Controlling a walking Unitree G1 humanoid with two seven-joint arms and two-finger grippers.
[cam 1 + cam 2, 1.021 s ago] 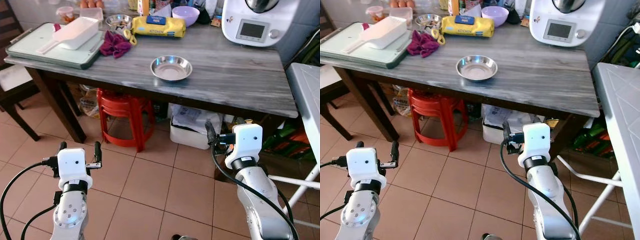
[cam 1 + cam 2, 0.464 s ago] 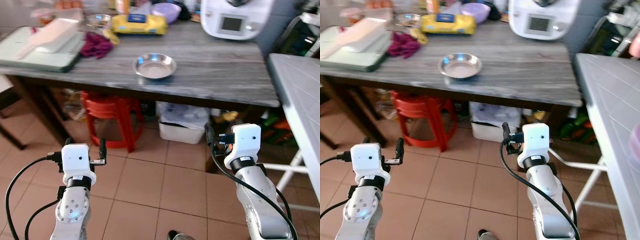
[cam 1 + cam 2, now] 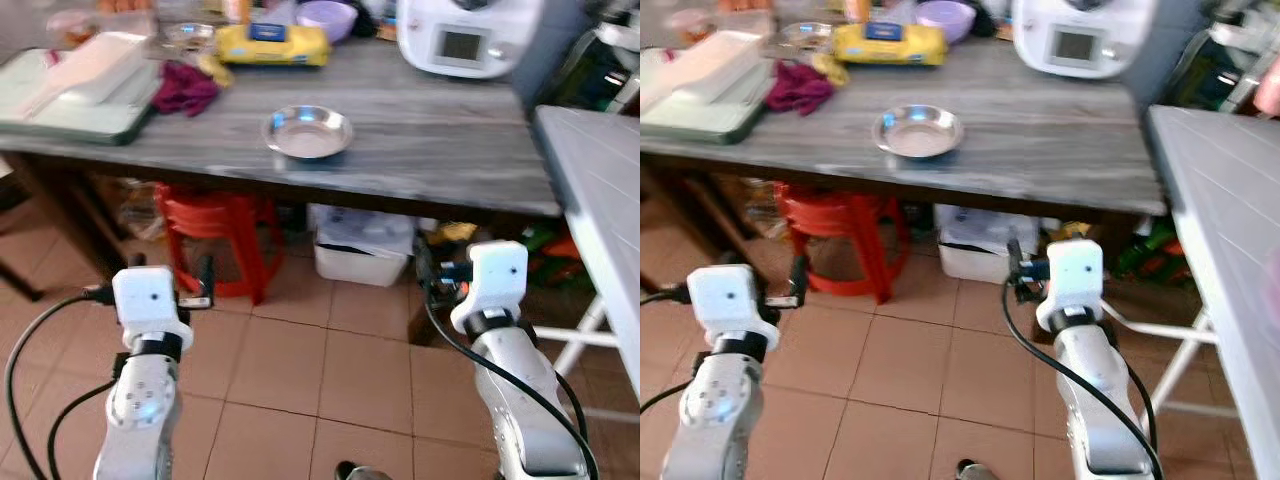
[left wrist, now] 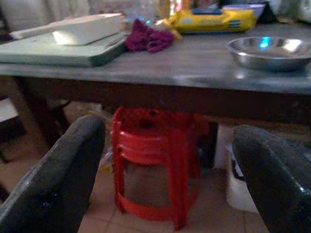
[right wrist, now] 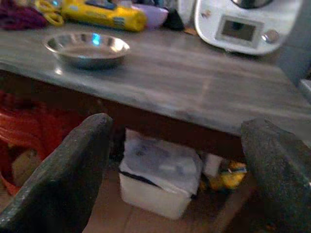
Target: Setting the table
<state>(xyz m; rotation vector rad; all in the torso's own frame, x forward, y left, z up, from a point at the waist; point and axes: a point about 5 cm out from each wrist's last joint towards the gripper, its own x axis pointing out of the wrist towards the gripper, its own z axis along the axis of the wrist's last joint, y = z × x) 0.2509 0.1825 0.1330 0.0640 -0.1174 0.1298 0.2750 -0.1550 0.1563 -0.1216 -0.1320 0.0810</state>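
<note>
Standing short of the counter [image 3: 450, 150], the robot held both arms low over the tiled floor [image 3: 300, 370], the left gripper [image 4: 165, 170] and the right gripper [image 5: 175, 170] each spread wide and carrying nothing. A steel bowl [image 3: 307, 132] sat near the counter's front edge. A careless upward reach could likely have clipped that overhanging edge or nudged the bowl off. A red stool [image 3: 225, 225] and white bin [image 3: 362, 250] crowded the space underneath, and a white table [image 3: 600, 170] closed the right side; open tiles lay ahead.
</note>
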